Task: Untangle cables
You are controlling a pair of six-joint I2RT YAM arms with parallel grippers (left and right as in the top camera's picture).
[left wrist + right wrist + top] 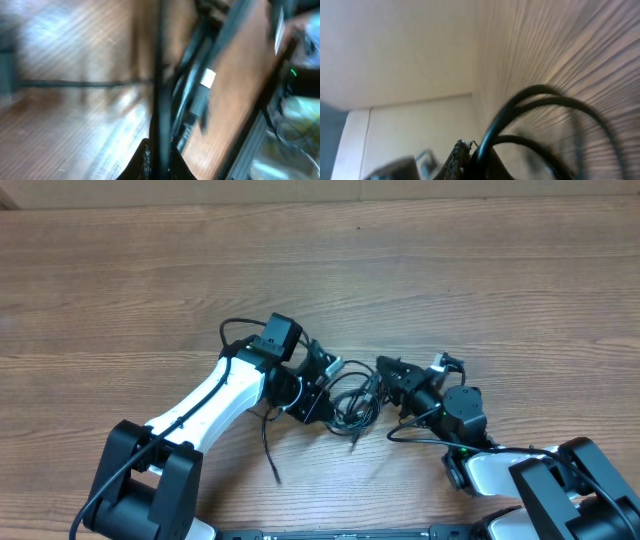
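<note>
The cables hang as a small black looped bundle above the wooden table, between my two grippers. My left gripper meets the bundle's left side and my right gripper its right side. In the left wrist view the left gripper is shut on one black cable that runs straight up out of the jaws. In the right wrist view the right gripper is shut on a black cable that arches away in loops. One loose strand trails toward the front edge.
Both arm bases stand at the table's front edge. A thicker black wire hangs off the right arm. A plug with a white tag lies among the strands. Bare wood stretches to the back and left.
</note>
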